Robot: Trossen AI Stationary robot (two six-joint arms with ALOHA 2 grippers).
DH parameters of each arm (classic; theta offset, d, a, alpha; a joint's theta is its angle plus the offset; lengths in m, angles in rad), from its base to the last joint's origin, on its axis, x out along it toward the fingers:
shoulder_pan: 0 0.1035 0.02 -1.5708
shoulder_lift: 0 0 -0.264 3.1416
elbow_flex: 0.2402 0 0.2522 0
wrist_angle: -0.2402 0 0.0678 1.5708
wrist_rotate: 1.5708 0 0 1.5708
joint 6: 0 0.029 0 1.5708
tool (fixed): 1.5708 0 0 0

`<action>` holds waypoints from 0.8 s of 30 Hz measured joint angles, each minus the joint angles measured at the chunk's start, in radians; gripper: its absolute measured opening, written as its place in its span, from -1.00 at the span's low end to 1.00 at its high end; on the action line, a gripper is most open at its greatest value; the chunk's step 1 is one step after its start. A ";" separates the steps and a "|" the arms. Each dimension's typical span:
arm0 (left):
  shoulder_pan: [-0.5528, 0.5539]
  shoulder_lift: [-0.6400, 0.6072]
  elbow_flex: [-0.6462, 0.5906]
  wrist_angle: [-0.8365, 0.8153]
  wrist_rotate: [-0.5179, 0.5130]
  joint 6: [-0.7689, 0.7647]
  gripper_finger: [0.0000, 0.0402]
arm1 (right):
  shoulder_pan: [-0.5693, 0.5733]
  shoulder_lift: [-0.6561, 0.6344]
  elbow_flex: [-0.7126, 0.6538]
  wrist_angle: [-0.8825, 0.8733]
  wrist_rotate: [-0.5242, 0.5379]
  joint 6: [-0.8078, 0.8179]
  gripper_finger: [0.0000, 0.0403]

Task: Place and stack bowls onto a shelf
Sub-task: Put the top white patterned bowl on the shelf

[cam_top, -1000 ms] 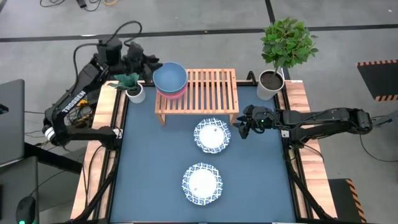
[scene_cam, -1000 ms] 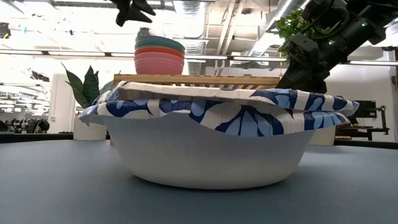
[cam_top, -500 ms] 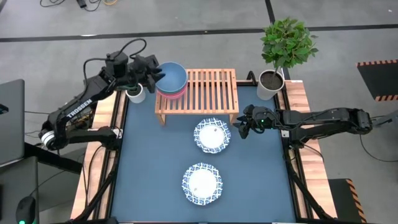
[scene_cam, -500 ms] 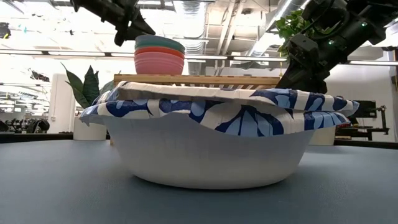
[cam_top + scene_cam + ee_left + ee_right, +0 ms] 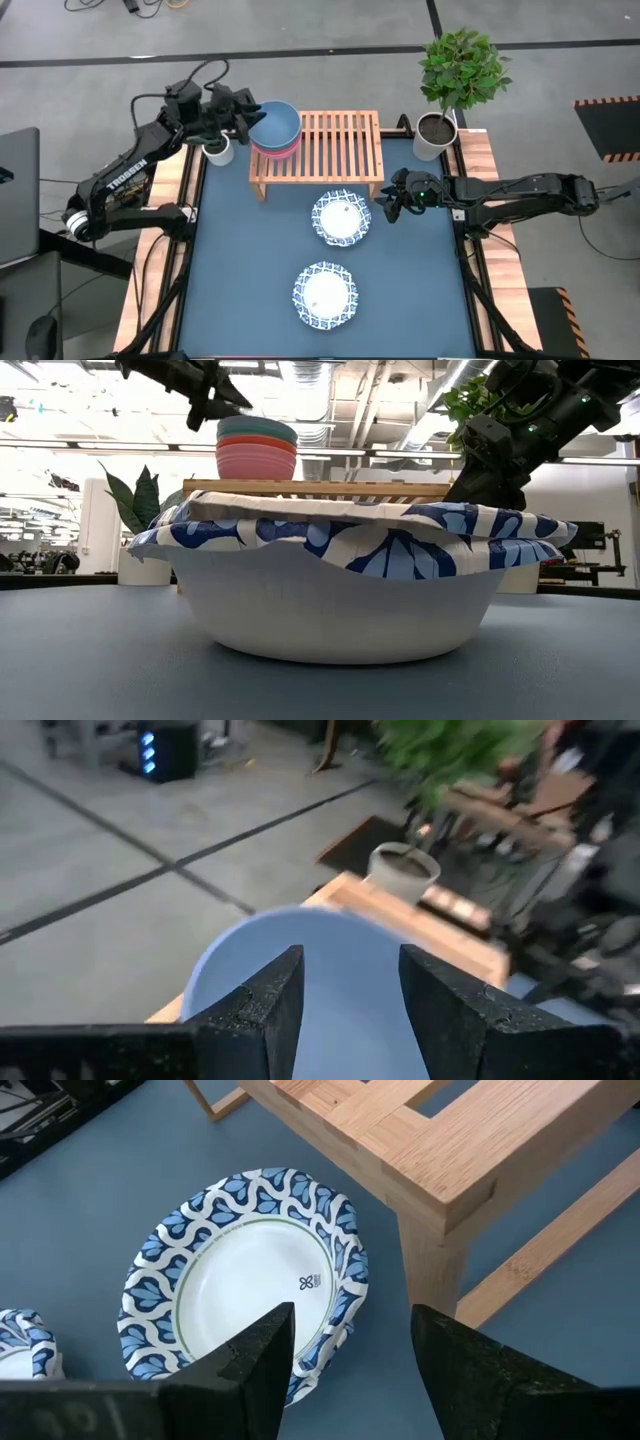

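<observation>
Left gripper (image 5: 243,110), fingers spread and holding nothing, hangs in the upper left of the high view just left of the teal bowl (image 5: 275,123). Over the last second its arm has swung in from farther left, where it sat above the small white pot (image 5: 218,150), toward the bowl stack; in the past half second it has only crept slightly lower in the frame. Its wrist view looks past both fingers (image 5: 262,1005) onto the teal bowl's inside.

That teal bowl is nested in the pink bowl (image 5: 272,148) on the left end of the shelf (image 5: 335,145), unchanged from before. Right gripper (image 5: 385,204) has not moved: it hovers released at center right, beside the shelf's right leg and near the upper patterned bowl (image 5: 341,218). That bowl and the lower patterned bowl (image 5: 324,294) still rest on the blue surface (image 5: 240,260), apart from each other.
</observation>
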 joint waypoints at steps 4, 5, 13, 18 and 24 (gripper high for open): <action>-0.002 -0.049 0.044 0.013 0.107 -0.025 -0.25 | 0.000 0.000 0.000 0.001 -0.001 0.000 0.12; -0.005 -0.066 0.052 0.013 0.136 -0.032 -0.25 | 0.000 0.000 0.000 0.002 0.000 -0.001 0.12; -0.123 -0.291 0.023 -0.035 0.189 0.013 -0.25 | 0.006 0.000 0.000 0.148 -0.046 -0.067 0.12; -0.246 -0.445 -0.134 -0.035 0.065 0.016 -0.25 | 0.028 -0.022 0.012 0.288 -0.129 -0.197 0.12; -0.323 -0.606 -0.375 0.128 0.000 -0.084 -0.25 | 0.019 -0.142 0.069 0.257 -0.131 -0.293 0.12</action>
